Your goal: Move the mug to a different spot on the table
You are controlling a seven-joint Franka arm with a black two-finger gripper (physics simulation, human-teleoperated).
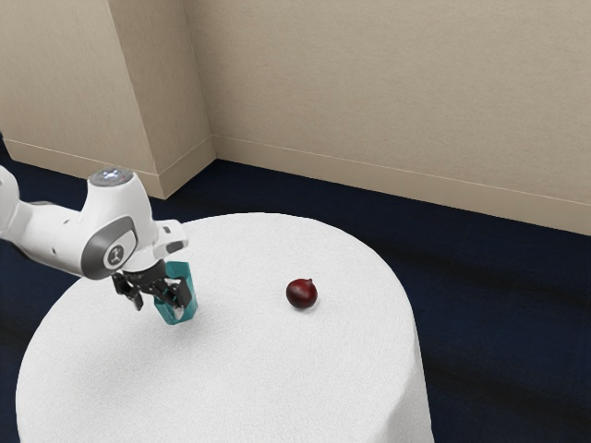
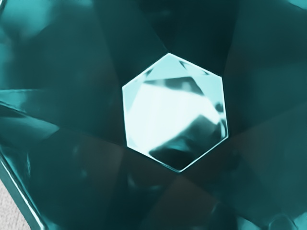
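Pincer (image 1: 164, 295) at glossy hexagonal teal mug (image 1: 175, 314)

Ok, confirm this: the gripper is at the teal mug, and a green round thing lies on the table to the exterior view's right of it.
One error: the round thing is dark red, not green, as the exterior view shows. The gripper is at the teal mug, and the round thing lies on the table to the exterior view's right of it.

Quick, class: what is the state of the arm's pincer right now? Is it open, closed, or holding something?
Pincer: open, at the teal mug but not holding it.
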